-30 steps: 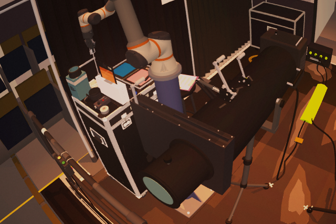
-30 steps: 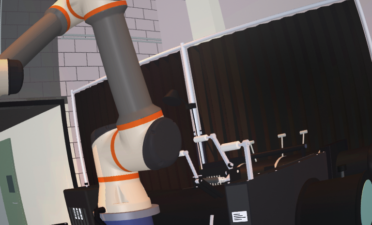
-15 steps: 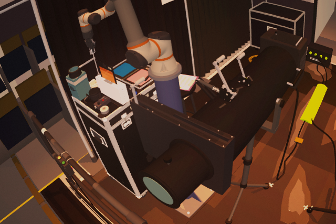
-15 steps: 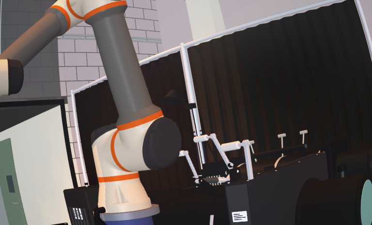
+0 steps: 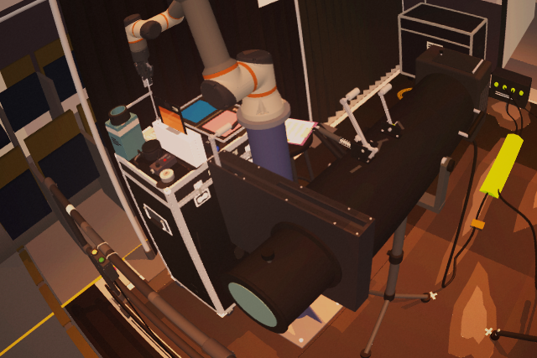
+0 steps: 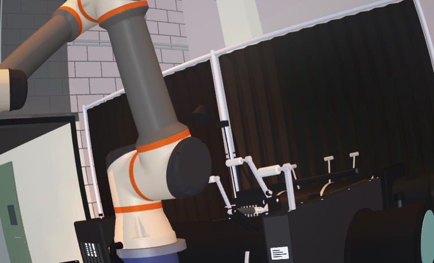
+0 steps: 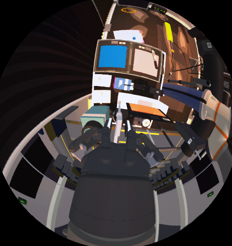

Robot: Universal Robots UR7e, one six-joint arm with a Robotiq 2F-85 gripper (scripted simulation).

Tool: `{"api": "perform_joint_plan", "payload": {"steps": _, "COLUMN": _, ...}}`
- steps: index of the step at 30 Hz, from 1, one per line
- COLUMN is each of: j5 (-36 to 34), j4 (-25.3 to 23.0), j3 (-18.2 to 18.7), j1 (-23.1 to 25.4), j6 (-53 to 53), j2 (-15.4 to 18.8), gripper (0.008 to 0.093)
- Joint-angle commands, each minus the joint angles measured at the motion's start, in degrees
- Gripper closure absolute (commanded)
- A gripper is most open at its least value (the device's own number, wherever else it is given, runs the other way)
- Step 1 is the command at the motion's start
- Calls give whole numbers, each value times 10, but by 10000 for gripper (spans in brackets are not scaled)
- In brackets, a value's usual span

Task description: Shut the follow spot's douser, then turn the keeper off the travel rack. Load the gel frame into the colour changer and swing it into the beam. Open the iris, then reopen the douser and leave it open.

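Observation:
My gripper [image 5: 147, 80] [image 7: 118, 123] hangs above the left end of the white travel rack [image 5: 180, 142], and it is open and holds nothing. The thin white keeper [image 5: 152, 98] [image 7: 119, 116] stands upright between the fingers. The orange gel frame [image 5: 172, 119] [image 7: 146, 109] sits in the rack just right of the keeper. The black follow spot [image 5: 390, 159] lies on its stand to the right, with two white-handled levers [image 5: 351, 98] [image 6: 256, 170] on top. The colour changer box [image 5: 286, 220] is at its front, behind the lens [image 5: 253, 304].
The black flight case [image 5: 182, 211] carries the rack, a teal box [image 5: 123, 131] [image 7: 94, 116], a tape roll [image 5: 166, 175] and blue and pink gel sheets [image 5: 208, 116]. My arm's blue pedestal [image 5: 271, 146] stands between case and spot. White curtain poles [image 5: 78, 85] rise to the left.

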Motion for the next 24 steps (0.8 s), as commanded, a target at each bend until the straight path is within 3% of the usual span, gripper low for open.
{"api": "perform_joint_plan", "payload": {"steps": 1, "j5": 0, "j4": 0, "j3": 0, "j1": 0, "j6": 0, "j2": 0, "gripper": 634}}
{"api": "perform_joint_plan", "payload": {"steps": 8, "j5": 0, "j4": 7, "j3": -3, "j1": 0, "j6": 0, "j2": -5, "gripper": 634}}
{"api": "perform_joint_plan", "payload": {"steps": 24, "j5": 0, "j4": 90, "j3": -45, "j1": 0, "j6": 0, "j2": -46, "gripper": 634}}
